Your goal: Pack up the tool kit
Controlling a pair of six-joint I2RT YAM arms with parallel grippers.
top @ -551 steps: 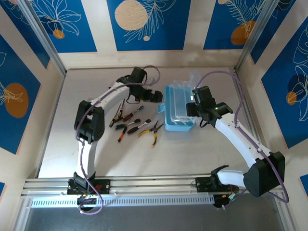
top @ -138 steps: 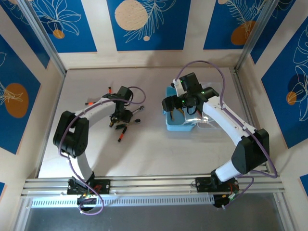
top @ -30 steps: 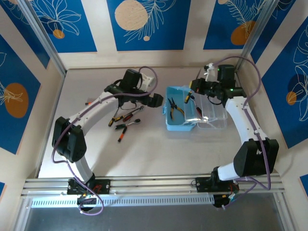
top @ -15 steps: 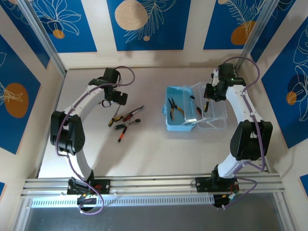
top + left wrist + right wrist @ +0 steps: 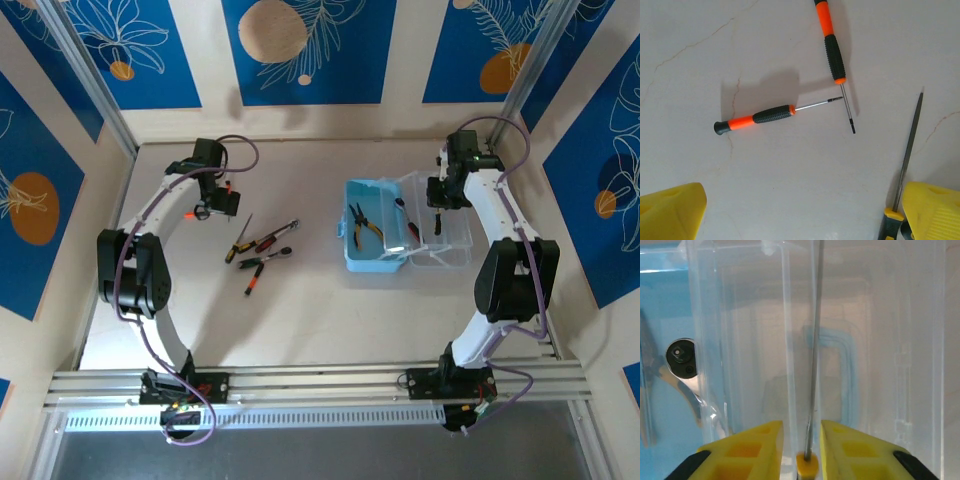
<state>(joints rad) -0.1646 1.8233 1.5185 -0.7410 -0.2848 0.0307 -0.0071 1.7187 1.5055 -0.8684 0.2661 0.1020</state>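
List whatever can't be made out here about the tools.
Left wrist view: the upper screwdriver is cut at its handle end by the top edge; the grey blade has its handle cut by the bottom edge and a finger of the left pincer.
Right wrist view: the thin shaft in the right pincer has its handle cut by the bottom edge, type unclear.
Top view: the loose tools are too small to tell tips.

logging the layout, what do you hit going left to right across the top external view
left gripper → loose tools → light-blue case → clear lid. The right gripper, shut on a thin metal-shafted tool, overlaps the lid, so it is left out.
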